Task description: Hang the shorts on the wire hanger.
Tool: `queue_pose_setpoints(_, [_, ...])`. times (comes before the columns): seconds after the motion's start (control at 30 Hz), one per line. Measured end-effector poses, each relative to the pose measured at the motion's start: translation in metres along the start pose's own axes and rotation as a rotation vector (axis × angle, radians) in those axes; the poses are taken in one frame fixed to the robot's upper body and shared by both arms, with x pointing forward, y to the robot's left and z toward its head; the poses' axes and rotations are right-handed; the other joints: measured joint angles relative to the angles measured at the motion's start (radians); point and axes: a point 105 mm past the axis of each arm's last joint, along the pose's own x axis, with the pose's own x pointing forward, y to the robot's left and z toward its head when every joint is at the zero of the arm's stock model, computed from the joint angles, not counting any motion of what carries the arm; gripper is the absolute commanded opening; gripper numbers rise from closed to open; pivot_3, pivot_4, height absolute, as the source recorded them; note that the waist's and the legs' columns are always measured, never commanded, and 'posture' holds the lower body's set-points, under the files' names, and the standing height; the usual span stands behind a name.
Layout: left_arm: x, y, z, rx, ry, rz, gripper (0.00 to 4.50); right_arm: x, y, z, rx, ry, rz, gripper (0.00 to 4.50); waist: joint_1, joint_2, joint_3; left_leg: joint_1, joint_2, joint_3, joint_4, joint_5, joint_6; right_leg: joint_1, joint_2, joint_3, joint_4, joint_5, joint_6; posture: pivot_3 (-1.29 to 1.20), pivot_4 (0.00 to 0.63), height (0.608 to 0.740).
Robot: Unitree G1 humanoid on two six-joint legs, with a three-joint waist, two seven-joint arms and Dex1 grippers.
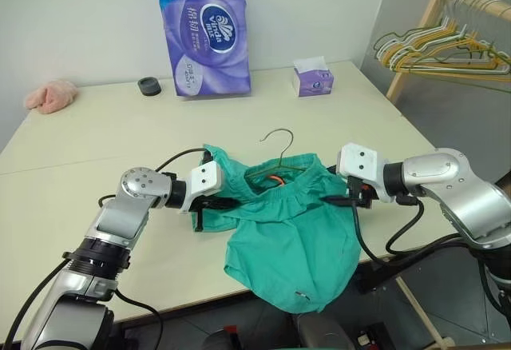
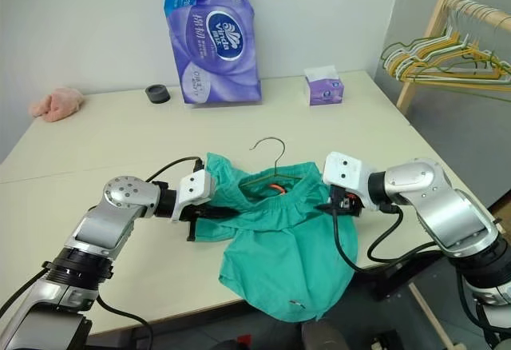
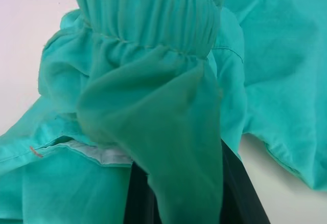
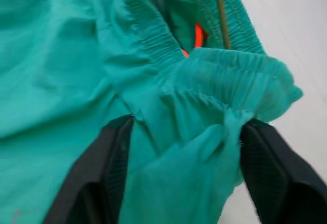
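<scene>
Two claws meet at the shorts [image 1: 291,230], one at each end of the gathered waistband. The left claw [image 1: 214,204] is pinched tight on the waistband's left end, a fold of teal cloth draped over its dark fingers [image 3: 140,198]. The right claw [image 4: 186,178] stands wide, its two black fingers [image 4: 102,173] well apart with the waistband's right end bunched between them; whether they press the cloth I cannot tell. The shorts lie at the near edge of the desk [image 1: 96,142], their legs spilling over that edge and hanging below it. The wire hanger [image 1: 278,154] sits inside the shorts' waist opening, its hook poking out beyond the waistband toward the far side of the desk. An orange-red tag [image 1: 276,180] shows just inside the waistband, beside the hanger's wire.
</scene>
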Motion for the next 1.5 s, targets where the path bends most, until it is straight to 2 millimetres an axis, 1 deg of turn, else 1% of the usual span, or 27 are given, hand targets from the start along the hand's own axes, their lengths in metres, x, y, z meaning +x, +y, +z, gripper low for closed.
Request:
queue_pose_setpoints(0.03, [0.000, 0.000, 0.000, 0.003, -0.001, -0.002, 0.00, -0.001, -0.002, -0.002, 0.011, 0.007, -0.010, 4.46, -0.001, 0.000, 0.000, 0.000, 0.000, 0.000, 0.000, 0.000, 0.000, 0.000, 0.000, 0.000, 0.000, 0.000, 0.000, -0.25, 0.051, 0.740])
queue_pose_setpoints(0.17, [0.001, -0.001, 0.000, 0.008, 0.001, -0.007, 0.00, -0.009, -0.019, -0.019, 0.058, 0.053, -0.087, 4.46, -0.001, 0.000, 0.000, 0.000, 0.000, 0.000, 0.000, 0.000, 0.000, 0.000, 0.000, 0.000, 0.000, 0.000, 0.000, -0.25, 0.051, 0.740])
queue_pose_setpoints(0.33, [0.001, -0.001, 0.001, 0.015, 0.002, -0.009, 0.00, -0.006, -0.028, -0.039, 0.095, 0.102, -0.116, 4.46, -0.002, 0.000, 0.000, 0.000, 0.000, 0.001, 0.000, 0.000, 0.000, 0.000, 0.000, 0.000, 0.000, 0.000, 0.000, -0.25, 0.051, 0.740])
queue_pose_setpoints(0.47, [0.001, -0.002, 0.001, 0.022, 0.003, -0.011, 0.00, 0.007, -0.024, -0.046, 0.111, 0.111, -0.070, 4.46, -0.004, 0.000, 0.000, 0.000, 0.000, 0.001, 0.000, 0.000, 0.000, 0.000, 0.000, 0.000, 0.000, 0.000, 0.000, -0.25, 0.050, 0.740])
queue_pose_setpoints(0.53, [0.001, -0.002, 0.001, 0.025, 0.003, -0.017, 0.00, 0.019, -0.027, -0.046, 0.117, 0.108, -0.049, 4.46, -0.006, 0.000, 0.000, 0.001, 0.000, 0.001, 0.000, 0.000, 0.000, 0.000, 0.000, 0.001, 0.000, 0.000, 0.000, -0.24, 0.050, 0.740])
queue_pose_setpoints(0.63, [0.002, -0.003, 0.000, 0.024, 0.006, -0.027, 0.00, 0.029, -0.034, -0.050, 0.110, 0.123, -0.029, 4.46, -0.007, 0.000, 0.000, 0.001, 0.000, 0.001, 0.000, 0.000, 0.000, 0.000, 0.000, 0.000, 0.000, 0.000, 0.000, -0.24, 0.050, 0.740])
queue_pose_setpoints(0.77, [0.003, -0.003, 0.000, 0.023, 0.006, -0.026, 0.00, 0.047, -0.032, -0.045, 0.082, 0.107, 0.026, 4.46, -0.007, 0.000, 0.000, 0.001, 0.000, 0.000, 0.000, 0.000, 0.000, 0.000, 0.000, 0.000, 0.001, 0.000, 0.000, -0.23, 0.050, 0.740])
queue_pose_setpoints(0.87, [0.003, -0.003, 0.000, 0.021, 0.007, -0.025, 0.00, 0.056, -0.026, -0.043, 0.051, 0.106, 0.070, 3.91, -0.004, 0.000, 0.000, 0.000, -0.001, 0.000, 0.000, 0.000, 0.000, 0.000, -0.001, 0.000, 0.001, 0.000, 0.000, -0.23, 0.051, 0.740])
queue_pose_setpoints(0.93, [0.003, -0.003, 0.000, 0.019, 0.007, -0.024, 0.00, 0.056, -0.023, -0.042, 0.039, 0.102, 0.092, 3.30, -0.004, 0.000, 0.000, 0.000, -0.001, 0.000, 0.000, 0.000, 0.000, 0.000, -0.002, 0.000, 0.001, 0.000, 0.000, -0.23, 0.051, 0.740])
queue_pose_setpoints(1.03, [0.003, -0.003, 0.000, 0.011, 0.008, -0.022, 0.00, 0.056, -0.021, -0.039, 0.027, 0.097, 0.114, 2.27, -0.004, 0.000, 0.000, 0.001, -0.001, 0.000, 0.000, 0.000, 0.000, 0.000, -0.002, 0.000, 0.002, 0.000, 0.000, -0.23, 0.052, 0.740])
queue_pose_setpoints(1.1, [0.003, -0.004, 0.000, 0.005, 0.008, -0.025, 0.00, 0.057, -0.019, -0.037, 0.019, 0.092, 0.120, 1.51, -0.005, 0.000, 0.000, 0.001, -0.001, -0.001, 0.000, 0.000, 0.000, 0.000, -0.002, -0.001, 0.002, 0.000, 0.000, -0.23, 0.052, 0.740])
queue_pose_setpoints(1.13, [0.003, -0.005, 0.000, 0.002, 0.007, -0.029, 0.00, 0.058, -0.019, -0.037, 0.014, 0.095, 0.119, 1.21, -0.005, 0.000, 0.000, 0.001, -0.001, 0.000, 0.000, 0.000, 0.000, 0.000, -0.002, -0.001, 0.002, 0.000, 0.000, -0.23, 0.052, 0.740])
queue_pose_setpoints(1.2, [0.004, -0.006, -0.001, -0.008, 0.006, -0.034, 0.00, 0.057, -0.020, -0.037, 0.007, 0.102, 0.114, 0.48, -0.005, 0.000, 0.000, 0.001, -0.001, 0.000, 0.000, 0.000, 0.000, 0.000, -0.002, -0.001, 0.002, 0.000, 0.000, -0.23, 0.052, 0.740])
queue_pose_setpoints(1.23, [0.004, -0.005, -0.001, -0.015, 0.003, -0.032, 0.00, 0.057, -0.020, -0.037, 0.001, 0.107, 0.117, 0.21, -0.005, 0.000, 0.000, 0.001, -0.001, 0.000, 0.000, 0.000, 0.000, 0.000, -0.002, -0.001, 0.002, 0.000, 0.000, -0.23, 0.052, 0.740])
queue_pose_setpoints(1.27, [0.003, -0.004, 0.000, -0.018, 0.003, -0.025, 0.00, 0.057, -0.018, -0.036, -0.006, 0.109, 0.130, 0.01, -0.005, 0.000, 0.000, 0.001, -0.001, -0.001, 0.000, 0.000, 0.000, 0.000, -0.002, -0.001, 0.002, 0.000, 0.000, -0.23, 0.052, 0.740])
queue_pose_setpoints(1.33, [0.001, -0.002, 0.001, -0.029, -0.009, -0.014, 0.00, 0.056, -0.016, -0.035, -0.013, 0.108, 0.138, 0.01, -0.005, 0.001, 0.000, 0.001, -0.001, -0.001, 0.000, 0.000, 0.000, 0.000, -0.002, -0.001, 0.002, 0.000, 0.000, -0.23, 0.053, 0.740])
queue_pose_setpoints(1.43, [0.002, 0.000, 0.007, -0.068, -0.059, 0.005, 0.00, 0.055, -0.016, -0.039, -0.009, 0.124, 0.136, 0.01, -0.004, 0.001, 0.000, 0.001, -0.002, -0.001, 0.001, 0.000, 0.000, 0.000, -0.003, -0.001, 0.002, 0.000, 0.000, -0.23, 0.054, 0.740])
queue_pose_setpoints(1.5, [0.001, 0.003, 0.007, -0.090, -0.067, 0.024, 0.56, 0.054, -0.014, -0.039, -0.012, 0.121, 0.145, 0.00, -0.005, 0.001, 0.000, 0.001, -0.002, -0.001, 0.001, 0.000, 0.000, 0.000, -0.002, -0.001, 0.002, 0.000, 0.000, -0.23, 0.054, 0.740])
